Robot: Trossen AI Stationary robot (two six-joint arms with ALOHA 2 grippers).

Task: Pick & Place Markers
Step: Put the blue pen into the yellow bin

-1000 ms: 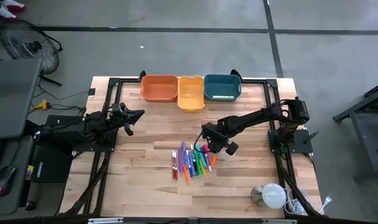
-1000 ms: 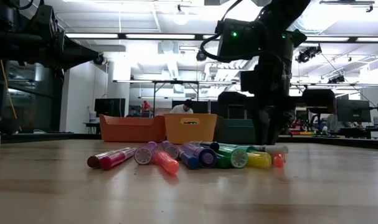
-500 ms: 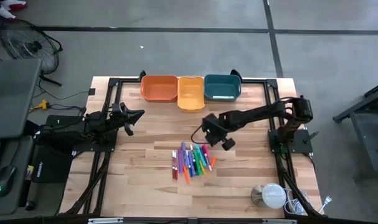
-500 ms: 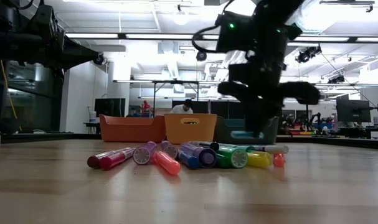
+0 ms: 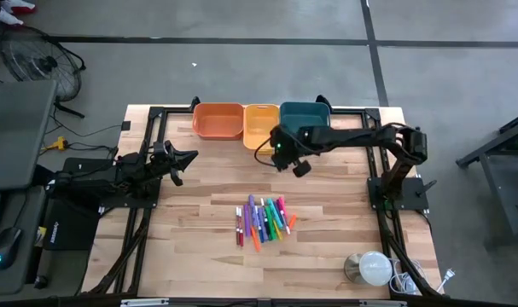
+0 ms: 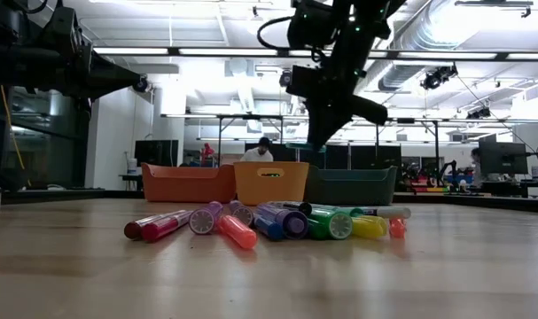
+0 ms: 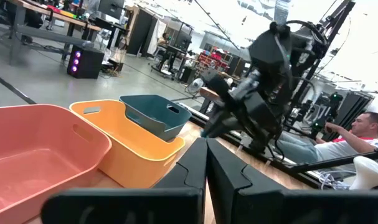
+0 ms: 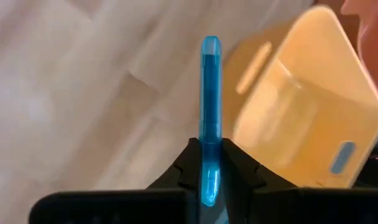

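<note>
Several markers lie side by side in a loose pile on the wooden table, near its middle. My right gripper hangs in the air just in front of the yellow bin, shut on a blue marker. That bin stands in a row at the far edge, between an orange bin and a teal bin. My left gripper waits shut at the table's left, level and off the table. My right gripper pinches the blue marker between its two fingers by one end. The marker's other end sticks out past the fingertips, in line with them. The fingers slant downward, and the marker is lifted clear of the table.
A white round object sits at the near right corner. Bare wood lies between the pile and the bins. A black frame runs along the table's edges. In the left wrist view a person sits beyond the table.
My right gripper has risen from the right side of the marker pile and swung toward the far edge and leftward, to just in front of the yellow bin. It turned as it went. The blue marker has gone with it, lifted clear of the pile.
</note>
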